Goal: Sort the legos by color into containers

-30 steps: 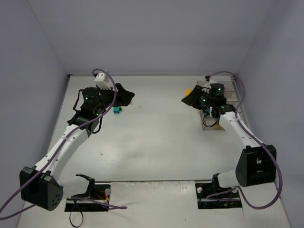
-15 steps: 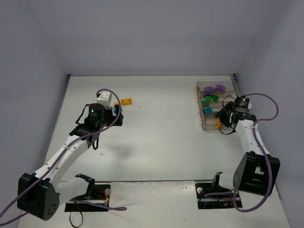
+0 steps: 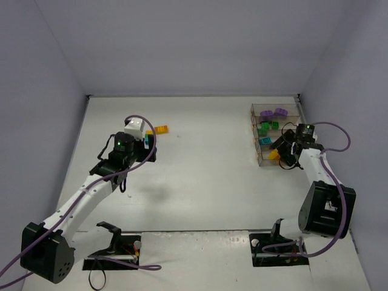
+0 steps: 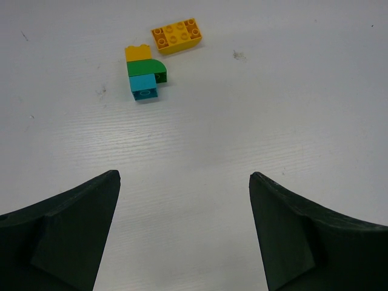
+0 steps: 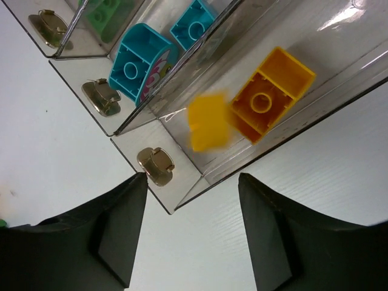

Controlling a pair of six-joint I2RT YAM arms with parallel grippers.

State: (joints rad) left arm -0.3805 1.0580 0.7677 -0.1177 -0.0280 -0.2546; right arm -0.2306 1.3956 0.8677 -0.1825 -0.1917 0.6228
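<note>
- Orange blurred brick (image 5: 208, 121) drops into the nearest bin (image 5: 176, 188) beside a sharp orange brick (image 5: 271, 92). The right gripper (image 5: 193, 180) gapes wide, empty, just above the bin, hardly shifted from half a second ago.
- Left gripper (image 4: 184, 182), spread wide and empty, faces bare table (image 4: 254, 121). Beyond sits an orange-green-teal stack (image 4: 144, 76), with a flat orange brick (image 4: 176, 34) just past it.

white table (image 3: 206, 182) with faint scuff marks (image 4: 239, 55), enclosed by pale lilac walls (image 3: 194, 48)
</note>
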